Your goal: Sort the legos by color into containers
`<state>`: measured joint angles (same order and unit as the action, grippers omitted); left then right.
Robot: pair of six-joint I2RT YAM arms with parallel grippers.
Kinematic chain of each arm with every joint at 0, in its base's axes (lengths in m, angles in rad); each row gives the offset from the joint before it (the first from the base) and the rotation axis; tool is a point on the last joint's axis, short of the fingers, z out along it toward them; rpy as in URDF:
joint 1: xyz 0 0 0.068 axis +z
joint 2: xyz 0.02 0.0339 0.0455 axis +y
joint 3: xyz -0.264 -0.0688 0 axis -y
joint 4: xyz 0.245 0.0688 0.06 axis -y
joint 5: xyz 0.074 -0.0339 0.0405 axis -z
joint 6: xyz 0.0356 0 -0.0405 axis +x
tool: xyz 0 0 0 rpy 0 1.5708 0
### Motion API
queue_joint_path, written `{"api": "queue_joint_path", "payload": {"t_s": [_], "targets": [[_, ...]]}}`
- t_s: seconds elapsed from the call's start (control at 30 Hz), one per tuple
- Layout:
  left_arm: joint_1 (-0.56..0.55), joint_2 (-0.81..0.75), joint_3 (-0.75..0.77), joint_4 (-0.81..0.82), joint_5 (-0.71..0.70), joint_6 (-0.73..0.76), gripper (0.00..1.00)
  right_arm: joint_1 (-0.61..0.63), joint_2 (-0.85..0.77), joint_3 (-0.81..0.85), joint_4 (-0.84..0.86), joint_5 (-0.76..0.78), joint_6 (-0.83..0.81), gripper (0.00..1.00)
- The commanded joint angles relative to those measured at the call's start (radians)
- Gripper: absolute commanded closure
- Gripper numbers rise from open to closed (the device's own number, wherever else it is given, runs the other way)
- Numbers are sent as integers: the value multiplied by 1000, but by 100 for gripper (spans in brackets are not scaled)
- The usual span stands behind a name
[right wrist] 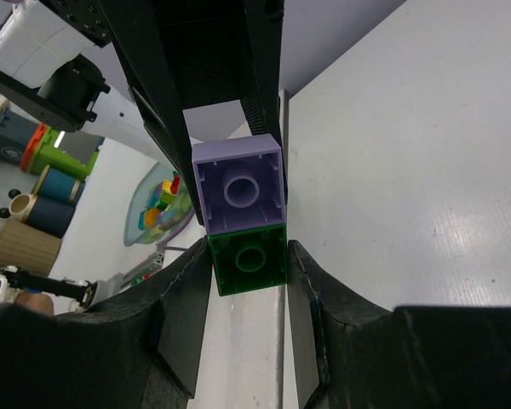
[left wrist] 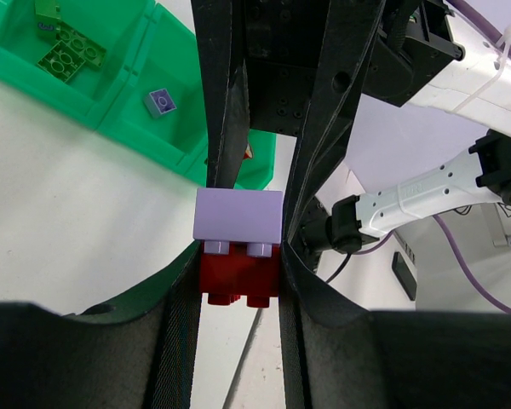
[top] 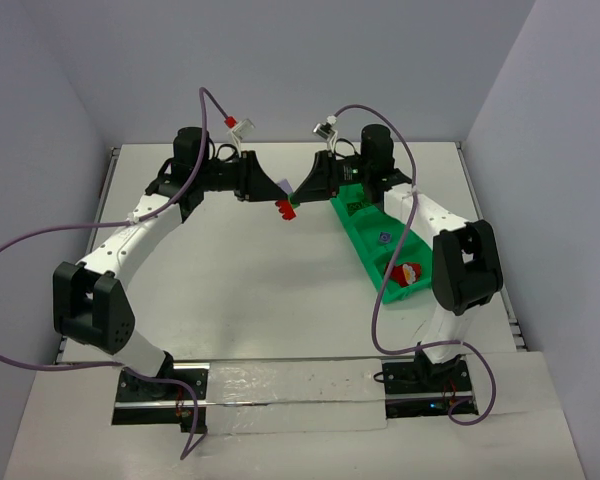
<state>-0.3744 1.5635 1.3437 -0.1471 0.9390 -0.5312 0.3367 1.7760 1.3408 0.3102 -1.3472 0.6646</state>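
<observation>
My two grippers meet above the middle of the table, left (top: 276,200) and right (top: 300,194). In the left wrist view my left gripper (left wrist: 238,294) is shut on a red brick (left wrist: 238,274) with a lilac brick (left wrist: 238,215) joined to its far side. In the right wrist view my right gripper (right wrist: 249,277) is shut on a green brick (right wrist: 249,260) that adjoins the same lilac brick (right wrist: 237,186). The red brick (top: 283,210) shows between the grippers. The green tray (top: 365,232) lies to the right, at the upper left in the left wrist view (left wrist: 119,119).
The tray holds green bricks (left wrist: 68,53) in one compartment, a small lilac piece (left wrist: 160,100) in the one beside it, and a red and white piece (top: 408,272) in the near one. Purple cables loop over both arms. Walls close in the table at the back and sides.
</observation>
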Motion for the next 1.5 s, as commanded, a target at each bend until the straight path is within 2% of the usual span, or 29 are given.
{"api": "queue_joint_path", "payload": {"t_s": [0.0, 0.03, 0.1, 0.27, 0.33, 0.47, 0.57, 0.63, 0.73, 0.83, 0.9, 1.1, 1.33, 1.47], "targets": [[-6, -50, 59, 36, -3, 9, 100, 1, 6, -20, 29, 0, 13, 95], [-6, -52, 61, 24, -9, 17, 100, -7, -1, -26, 19, 19, 2, 100], [-4, -56, 63, 3, -22, 37, 100, -26, -19, -39, -8, 56, -15, 100], [2, -61, 59, -17, -28, 51, 100, -54, -55, -4, -251, 179, -242, 100], [2, -60, 55, -11, -22, 47, 100, -59, -62, 6, -324, 213, -286, 100], [2, -64, 51, -16, -25, 46, 100, -69, -81, -21, -324, 274, -292, 100], [2, -67, 51, -31, -38, 53, 100, -86, -107, -39, -341, 378, -297, 100], [2, -68, 54, -39, -58, 51, 100, -97, -127, -37, -408, 563, -312, 100], [2, -58, 64, -66, -110, 53, 100, -105, -133, -5, -552, 1084, -318, 100], [-3, -57, 61, -75, -137, 54, 100, -130, -119, 1, -620, 1372, -286, 100], [-5, -60, 58, -75, -144, 51, 100, -143, -92, 16, -633, 1439, -285, 99], [-17, -59, 60, -92, -167, 56, 100, -152, -10, 69, -651, 1556, -308, 89], [-26, -54, 63, -98, -170, 57, 100, -160, 57, 127, -634, 1537, -329, 54], [-29, -49, 72, -101, -166, 62, 100, -160, 65, 150, -652, 1515, -338, 42]]}}
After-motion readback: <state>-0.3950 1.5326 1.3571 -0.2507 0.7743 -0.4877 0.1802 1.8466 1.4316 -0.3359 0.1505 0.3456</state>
